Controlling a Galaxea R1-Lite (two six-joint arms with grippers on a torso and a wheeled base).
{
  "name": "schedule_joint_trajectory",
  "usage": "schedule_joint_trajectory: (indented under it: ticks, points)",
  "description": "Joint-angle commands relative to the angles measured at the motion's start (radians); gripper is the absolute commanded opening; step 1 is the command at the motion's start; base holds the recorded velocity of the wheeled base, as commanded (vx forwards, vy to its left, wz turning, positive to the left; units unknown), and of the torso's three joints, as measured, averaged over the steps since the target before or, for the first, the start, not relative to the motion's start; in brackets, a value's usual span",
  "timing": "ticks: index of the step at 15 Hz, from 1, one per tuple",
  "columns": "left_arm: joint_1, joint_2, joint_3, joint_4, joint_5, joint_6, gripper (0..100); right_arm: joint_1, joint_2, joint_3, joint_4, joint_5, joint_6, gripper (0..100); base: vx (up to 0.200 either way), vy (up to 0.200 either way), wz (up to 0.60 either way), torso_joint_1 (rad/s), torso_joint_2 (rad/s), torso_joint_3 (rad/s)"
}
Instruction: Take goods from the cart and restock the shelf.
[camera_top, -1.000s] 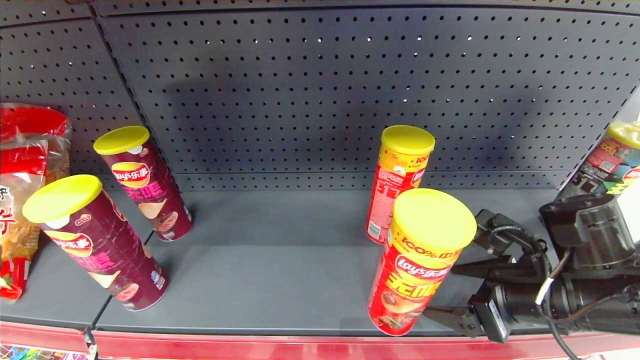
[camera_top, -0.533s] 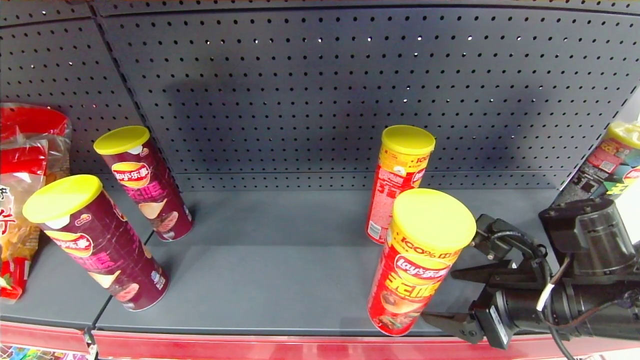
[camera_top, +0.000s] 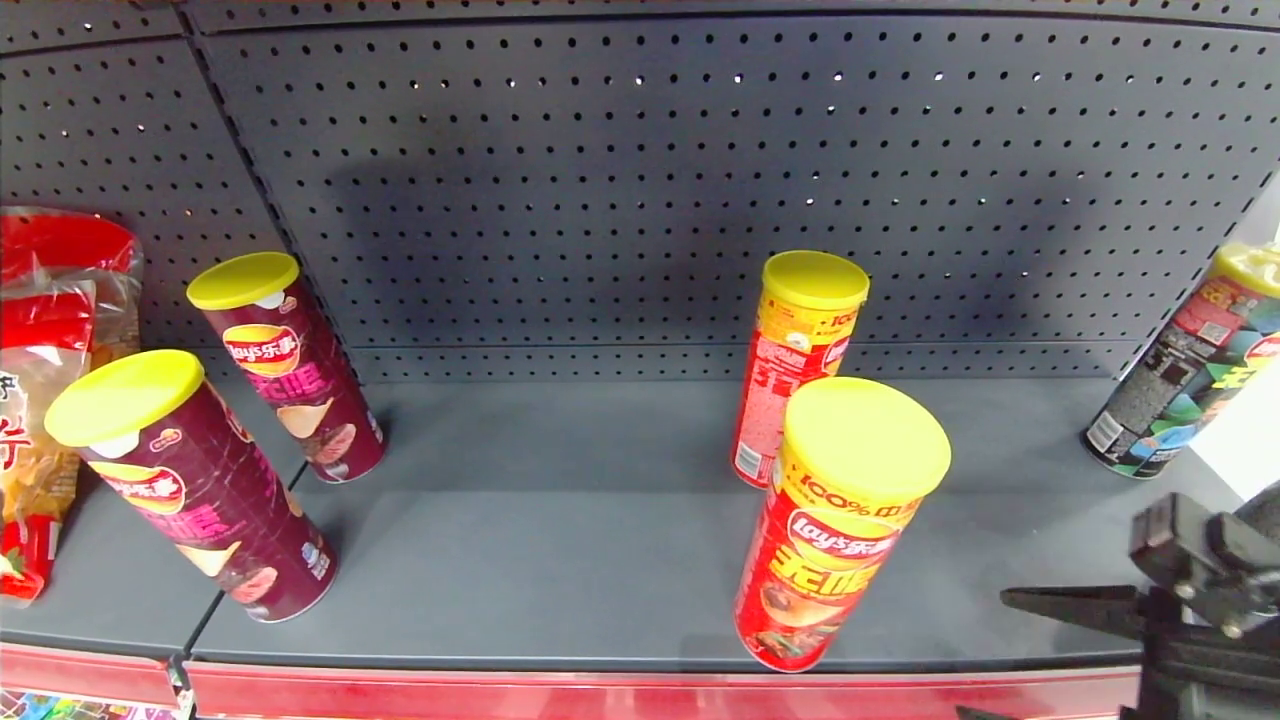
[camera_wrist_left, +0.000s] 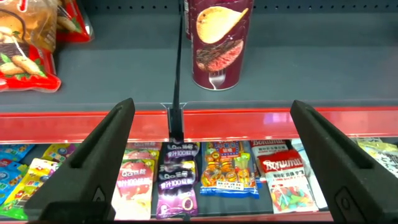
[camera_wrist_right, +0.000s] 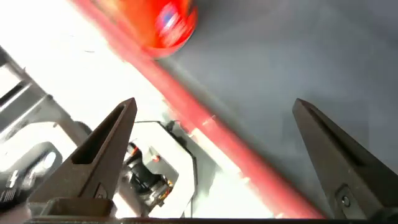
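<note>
Right gripper (camera_top: 985, 655): fingers spread wide with nothing between them, off the front edge of the grey metal shelf board (camera_top: 560, 540). To its left, apart from it and just behind the shelf's red front strip (camera_top: 600, 690), stands the red cylindrical chip can with yellow plastic lid (camera_top: 835, 530), upright. A second red can (camera_top: 795, 360) stands behind that one, near the dark pegboard back panel (camera_top: 640, 180). Beyond the gripper, toward the back, is a black-and-green can (camera_top: 1165, 395). Far to its left are the front maroon can (camera_top: 190, 480), the rear maroon can (camera_top: 290, 365), then red snack bags (camera_top: 40, 400). Left gripper (camera_wrist_left: 211, 162): also spread and empty, before the red strip, with a maroon can (camera_wrist_left: 221, 43) ahead of it on the shelf and colourful packets (camera_wrist_left: 230, 171) on the tier below.
</note>
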Motion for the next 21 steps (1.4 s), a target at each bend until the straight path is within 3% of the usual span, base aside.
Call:
schedule_joint_trajectory:
  ticks: [1, 3, 10, 13, 21]
  points:
    - [0.0, 0.0, 0.0, 0.0, 0.0, 0.0, 100, -0.222, -0.291, 0.163, 0.014, 0.179, -0.075, 100, 0.0, 0.0, 0.0, 0.0, 0.0, 0.0]
    - [0.0, 0.0, 0.0, 0.0, 0.0, 0.0, 100, -0.294, -0.386, 0.234, 0.025, 0.193, -0.123, 100, 0.0, 0.0, 0.0, 0.0, 0.0, 0.0]
    - [0.0, 0.0, 0.0, 0.0, 0.0, 0.0, 100, -0.336, -0.449, 0.274, 0.022, 0.125, -0.178, 100, 0.0, 0.0, 0.0, 0.0, 0.0, 0.0]
    - [0.0, 0.0, 0.0, 0.0, 0.0, 0.0, 100, -0.339, -0.491, 0.314, 0.022, 0.124, -0.183, 100, 0.0, 0.0, -0.6, -0.004, 0.0, -0.001]
    - [0.0, 0.0, 0.0, 0.0, 0.0, 0.0, 100, -0.302, -0.57, 0.324, 0.025, 0.053, -0.175, 100, 0.0, 0.0, 0.0, 0.0, 0.0, 0.0]
